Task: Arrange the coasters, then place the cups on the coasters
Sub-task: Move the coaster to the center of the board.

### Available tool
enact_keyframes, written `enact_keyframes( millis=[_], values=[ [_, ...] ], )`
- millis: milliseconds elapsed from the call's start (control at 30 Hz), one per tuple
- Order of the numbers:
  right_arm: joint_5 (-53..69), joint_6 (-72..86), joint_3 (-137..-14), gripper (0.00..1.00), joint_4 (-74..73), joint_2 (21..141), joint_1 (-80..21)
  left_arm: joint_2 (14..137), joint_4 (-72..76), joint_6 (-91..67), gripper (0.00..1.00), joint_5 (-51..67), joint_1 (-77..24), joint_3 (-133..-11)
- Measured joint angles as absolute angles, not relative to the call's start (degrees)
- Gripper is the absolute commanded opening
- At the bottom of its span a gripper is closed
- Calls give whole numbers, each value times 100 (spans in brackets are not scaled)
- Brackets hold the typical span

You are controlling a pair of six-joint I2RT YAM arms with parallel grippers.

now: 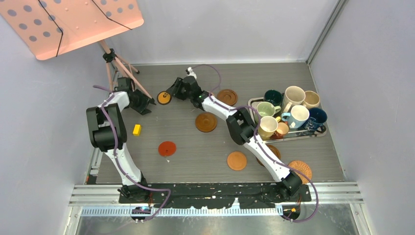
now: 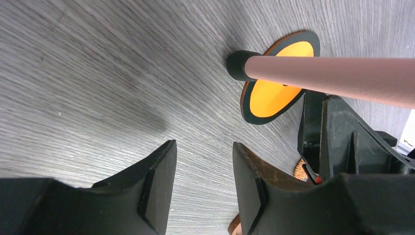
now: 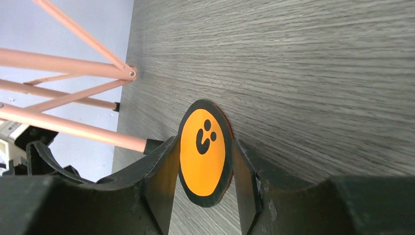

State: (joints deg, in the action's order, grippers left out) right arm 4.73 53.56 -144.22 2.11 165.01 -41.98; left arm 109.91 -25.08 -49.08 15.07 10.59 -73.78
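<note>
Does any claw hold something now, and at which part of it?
Right claw brackets the black-and-orange coaster at opposite rim edges; firm grip cannot be told. Left claw holds nothing.

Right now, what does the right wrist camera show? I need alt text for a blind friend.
A black-rimmed orange coaster sits between the two dark fingers of the right hand, which flank it closely; whether they grip it is unclear. It lies on a grey wood-grain table, with pink stand legs at left.
</note>
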Motion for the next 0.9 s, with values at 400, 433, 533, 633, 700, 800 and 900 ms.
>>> enact_keyframes(
  millis=[400, 433, 533, 633, 700, 800, 900],
  values=[
    [1227, 4606, -13587, 43, 266, 15989, -4278, 10949, -2508, -4807, 48, 1505, 1135, -7369],
    [1264, 4556, -13504, 43, 226, 15926, -4283, 10949, -2508, -4794, 48, 1505, 1138, -7371],
    [1339, 4399, -13308, 42, 75, 15756, -4303, 10949, -2504, -4772, 48, 1505, 1140, -7373],
    [1306, 4351, -13233, 43, -8, 15686, -4289, 10949, -2480, -4775, 48, 1507, 1140, -7380],
    [1238, 4394, -13218, 45, 45, 15681, -4272, 10949, -2416, -4783, 48, 1509, 1140, -7380],
    [1085, 4510, -13246, 47, 117, 15686, -4222, 10958, -2305, -4821, 48, 1529, 1140, -7382],
    [921, 4661, -13537, 48, 169, 15810, -4136, 11034, -2123, -4915, 48, 1590, 1138, -7389]
  ],
)
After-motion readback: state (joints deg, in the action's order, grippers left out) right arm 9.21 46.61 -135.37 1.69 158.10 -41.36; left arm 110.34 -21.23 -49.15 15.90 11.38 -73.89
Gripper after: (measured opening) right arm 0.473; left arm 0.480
